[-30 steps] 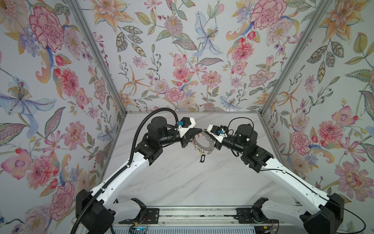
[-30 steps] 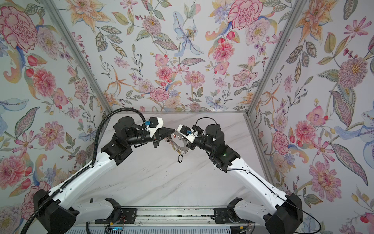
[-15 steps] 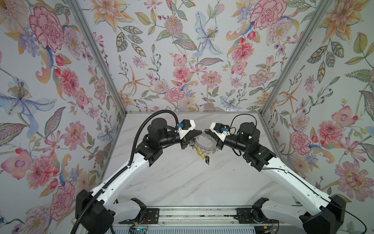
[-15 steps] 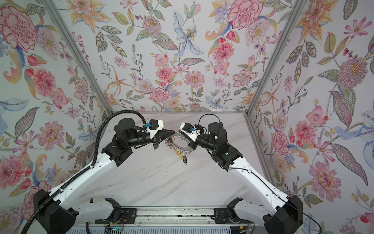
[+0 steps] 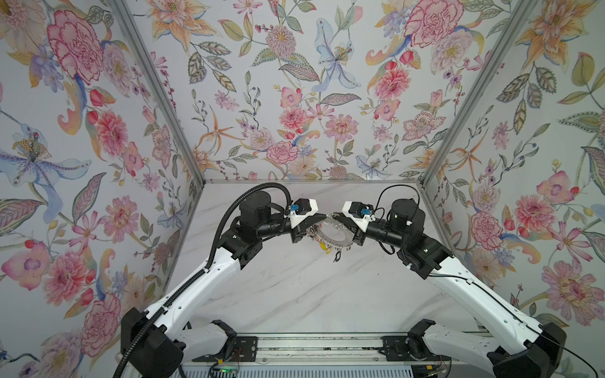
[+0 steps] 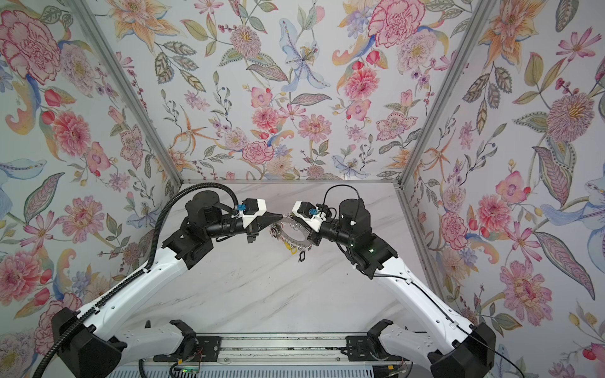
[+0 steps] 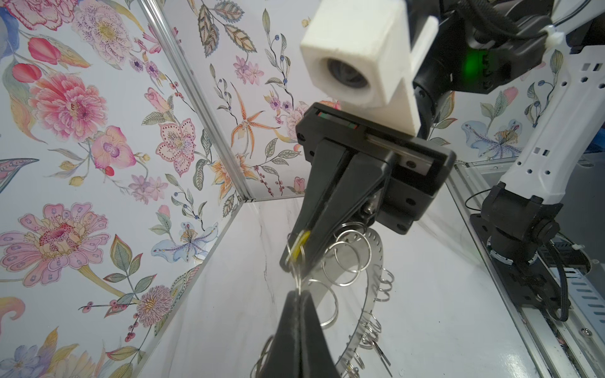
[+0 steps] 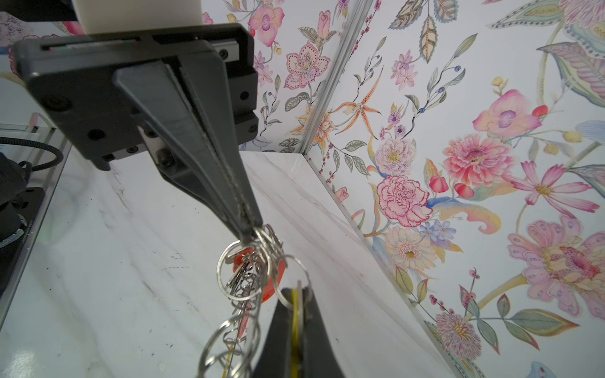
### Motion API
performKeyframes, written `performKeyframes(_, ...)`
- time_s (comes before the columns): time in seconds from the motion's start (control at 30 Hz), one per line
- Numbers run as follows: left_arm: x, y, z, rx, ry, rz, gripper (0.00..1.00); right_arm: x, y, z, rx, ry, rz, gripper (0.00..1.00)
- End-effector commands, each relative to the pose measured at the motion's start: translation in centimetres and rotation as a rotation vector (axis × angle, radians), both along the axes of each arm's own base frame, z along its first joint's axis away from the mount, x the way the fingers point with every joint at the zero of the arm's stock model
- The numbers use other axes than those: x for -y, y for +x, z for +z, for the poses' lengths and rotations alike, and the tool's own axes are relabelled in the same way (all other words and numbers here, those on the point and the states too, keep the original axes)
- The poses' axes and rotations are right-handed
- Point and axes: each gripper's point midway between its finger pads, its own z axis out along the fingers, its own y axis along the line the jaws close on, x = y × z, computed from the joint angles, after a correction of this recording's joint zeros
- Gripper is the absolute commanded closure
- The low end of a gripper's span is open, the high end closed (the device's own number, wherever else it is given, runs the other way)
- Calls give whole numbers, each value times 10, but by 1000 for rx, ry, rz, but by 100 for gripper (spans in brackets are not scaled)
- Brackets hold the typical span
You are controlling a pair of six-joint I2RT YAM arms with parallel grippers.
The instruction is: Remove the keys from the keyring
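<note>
The keyring [image 5: 340, 243] [image 6: 296, 241], a grey disc fringed with wire loops, hangs in the air above the marble table between the two arms in both top views. My left gripper [image 7: 298, 293] [image 5: 324, 216] is shut on one thin wire loop at its rim. Tip to tip with it, my right gripper [image 8: 296, 291] [image 5: 335, 216] is shut on a yellow key tag [image 8: 295, 307], also visible in the left wrist view as a yellow tag [image 7: 299, 245]. Other keys [image 8: 240, 278] with a red tag [image 8: 276, 278] dangle from loops. The disc's strip [image 7: 371, 288] curves beside my left fingers.
The white marble table [image 5: 294, 294] lies below, walled by floral panels at the back and on both sides. A metal rail [image 5: 314, 347] with the arm bases runs along the front edge. A small black clip [image 5: 337, 257] hangs lowest from the keyring.
Both grippers have shifted slightly. The keyring and its dangling keys have swung a little to the right. Both grips are unchanged.
</note>
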Motion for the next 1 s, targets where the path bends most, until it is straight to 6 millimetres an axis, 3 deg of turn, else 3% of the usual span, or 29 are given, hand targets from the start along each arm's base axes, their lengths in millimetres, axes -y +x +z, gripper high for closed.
performKeyframes(0.0,-5,3,5,22,19,36,100,12,-6,35,104,62,-35,100)
performKeyframes(0.23,-10,4,10,55,15,62,100,17,-10,38,120,61,-48,100)
performKeyframes(0.6,-7,3,26,69,-29,44,100,8,10,5,46,0,-85,100)
performKeyframes(0.97,-5,5,32,115,-38,47,100,0,16,-17,-4,-45,-79,100)
